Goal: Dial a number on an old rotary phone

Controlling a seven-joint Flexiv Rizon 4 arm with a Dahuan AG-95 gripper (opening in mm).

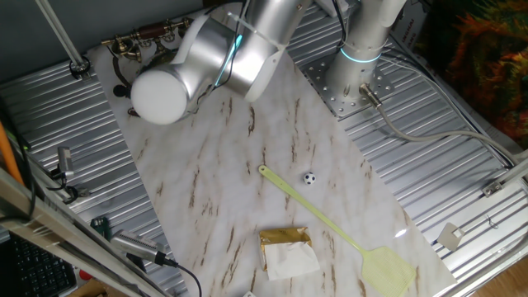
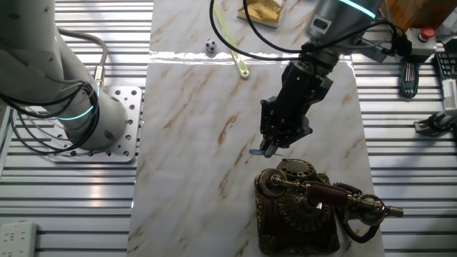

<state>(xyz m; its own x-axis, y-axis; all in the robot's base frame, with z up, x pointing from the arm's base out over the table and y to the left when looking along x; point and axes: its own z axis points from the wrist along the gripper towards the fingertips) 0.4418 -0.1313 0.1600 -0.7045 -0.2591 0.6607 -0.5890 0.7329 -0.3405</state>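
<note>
The phone [image 2: 300,210] sits at the bottom centre of the other fixed view, on the near end of a marble slab [image 2: 193,128], its handset [image 2: 325,194] lying across the cradle above the dial [image 2: 295,171]. In one fixed view only a strip of the phone [image 1: 136,43] shows at the upper left, mostly hidden behind the arm [image 1: 210,58]. The gripper [image 2: 268,148] hangs just above and left of the dial, pointing down at the slab; its fingertips look close together with a small blue object at them, though I cannot tell for certain whether they touch or have it between them. Farther up the slab lie a small black-and-white ball [image 2: 211,47], a pale green swatter [image 1: 338,235] and a gold packet [image 1: 287,250] near the far edge.
</note>
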